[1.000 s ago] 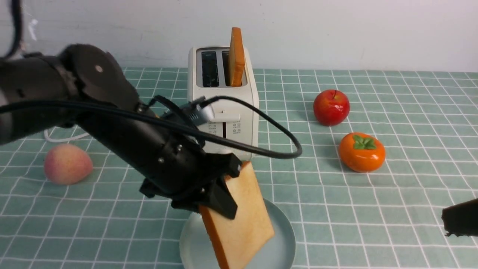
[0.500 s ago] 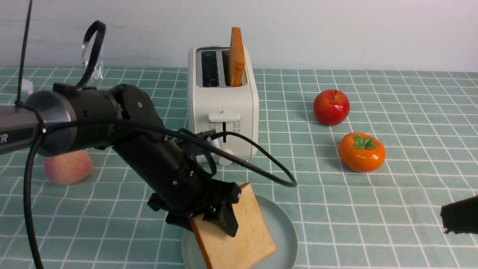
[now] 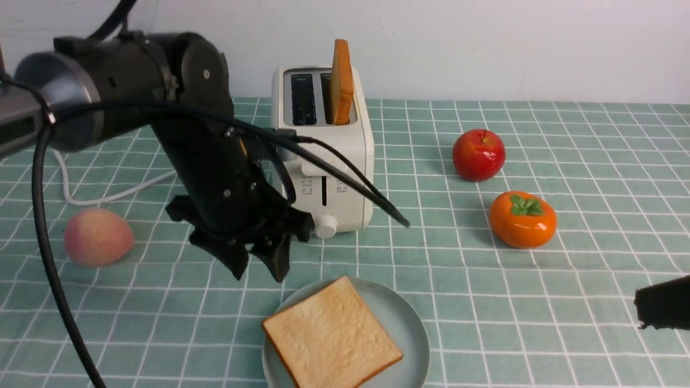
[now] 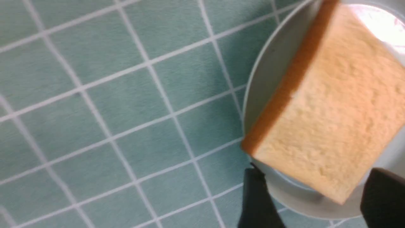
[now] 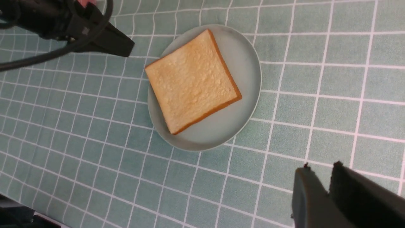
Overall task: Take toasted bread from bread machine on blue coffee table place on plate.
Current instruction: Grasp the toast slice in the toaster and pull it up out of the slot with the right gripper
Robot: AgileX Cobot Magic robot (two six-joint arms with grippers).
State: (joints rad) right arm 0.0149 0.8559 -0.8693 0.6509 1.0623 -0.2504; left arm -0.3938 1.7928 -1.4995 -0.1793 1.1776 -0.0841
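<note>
One slice of toasted bread [image 3: 332, 339] lies flat on the pale blue-green plate [image 3: 412, 326] at the front of the blue coffee table [image 3: 539, 302]. A second slice [image 3: 341, 81] stands upright in the right slot of the cream bread machine [image 3: 345, 161]. My left gripper [image 3: 257, 272] hangs open and empty just behind and left of the plate. The left wrist view shows the toast [image 4: 332, 110] on the plate [image 4: 272, 63] beyond the left gripper [image 4: 318, 202]. My right gripper [image 5: 321, 167] is partly open with nothing in it, near the table's right edge [image 3: 660, 310]. The right wrist view also shows the toast [image 5: 191, 82] and plate [image 5: 245, 63].
A red apple [image 3: 478, 154] and an orange persimmon [image 3: 522, 219] sit to the right of the bread machine. A peach [image 3: 98, 237] lies at the left, with the machine's white cord [image 3: 108, 196] behind it. The left arm's black cable [image 3: 350, 183] hangs across the machine's front.
My left gripper opened and let go of the toast, which now lies flat on the plate. The gripper then rose and drew back to the left. The right gripper stayed put.
</note>
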